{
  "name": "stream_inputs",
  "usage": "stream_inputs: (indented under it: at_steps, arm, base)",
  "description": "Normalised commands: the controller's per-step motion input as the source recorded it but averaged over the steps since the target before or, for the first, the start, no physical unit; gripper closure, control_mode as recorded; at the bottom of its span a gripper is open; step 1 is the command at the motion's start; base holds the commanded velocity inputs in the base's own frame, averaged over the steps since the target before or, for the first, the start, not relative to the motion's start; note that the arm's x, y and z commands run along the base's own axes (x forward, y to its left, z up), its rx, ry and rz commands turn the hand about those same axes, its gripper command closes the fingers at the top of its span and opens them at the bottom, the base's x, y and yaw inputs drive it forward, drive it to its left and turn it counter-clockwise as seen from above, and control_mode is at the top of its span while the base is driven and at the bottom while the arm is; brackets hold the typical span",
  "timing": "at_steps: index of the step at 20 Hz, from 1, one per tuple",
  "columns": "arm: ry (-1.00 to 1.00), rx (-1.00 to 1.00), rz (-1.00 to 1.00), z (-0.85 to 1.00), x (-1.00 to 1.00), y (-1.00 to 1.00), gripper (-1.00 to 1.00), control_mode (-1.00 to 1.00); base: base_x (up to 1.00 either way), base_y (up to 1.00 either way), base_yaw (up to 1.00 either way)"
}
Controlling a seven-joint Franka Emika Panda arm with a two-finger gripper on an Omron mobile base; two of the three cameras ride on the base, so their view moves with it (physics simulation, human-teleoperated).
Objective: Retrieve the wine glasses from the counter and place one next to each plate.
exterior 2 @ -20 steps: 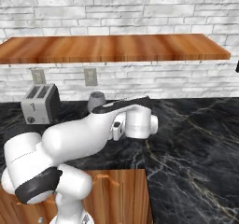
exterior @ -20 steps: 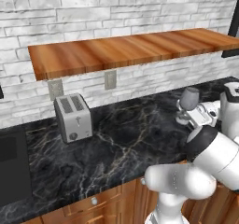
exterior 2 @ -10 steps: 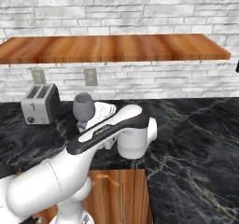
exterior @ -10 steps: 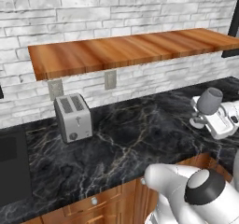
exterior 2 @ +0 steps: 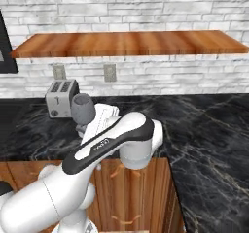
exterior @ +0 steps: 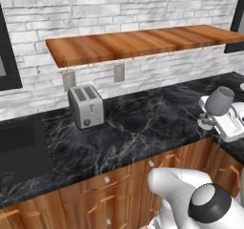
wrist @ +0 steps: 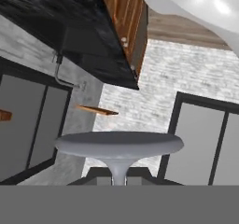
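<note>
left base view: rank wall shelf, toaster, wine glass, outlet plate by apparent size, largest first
1. wall shelf, by far the widest.
2. toaster.
3. wine glass, held in the shut tool. It sits nearer the camera than the toaster, so this gap is unsure.
4. outlet plate, about half the glass's height and thinner.

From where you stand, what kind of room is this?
Most likely a home kitchen: a toaster on a black marble counter, wooden cabinets beneath, and a sink at the left.
</note>
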Motion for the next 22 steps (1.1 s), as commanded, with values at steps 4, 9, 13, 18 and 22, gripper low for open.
stream_inputs:
  at_steps: [4,9,13,18,22]
  arm:
    - [0.0,0.0,0.0,0.0,0.0,0.0,1.0,1.0]
    - [0.0,0.0,0.0,0.0,0.0,0.0,1.0,1.0]
    - [0.0,0.0,0.0,0.0,0.0,0.0,1.0,1.0]
    - [0.0,0.0,0.0,0.0,0.0,0.0,1.0,1.0]
    - [0.0,0.0,0.0,0.0,0.0,0.0,1.0,1.0]
  base:
    - [-0.97,0.46,0.0]
    - [-1.0,0.45,0.0]
    - [-1.0,0.27,0.0]
    - [-1.0,0.39,-0.01]
    - [-1.0,0.23,-0.06]
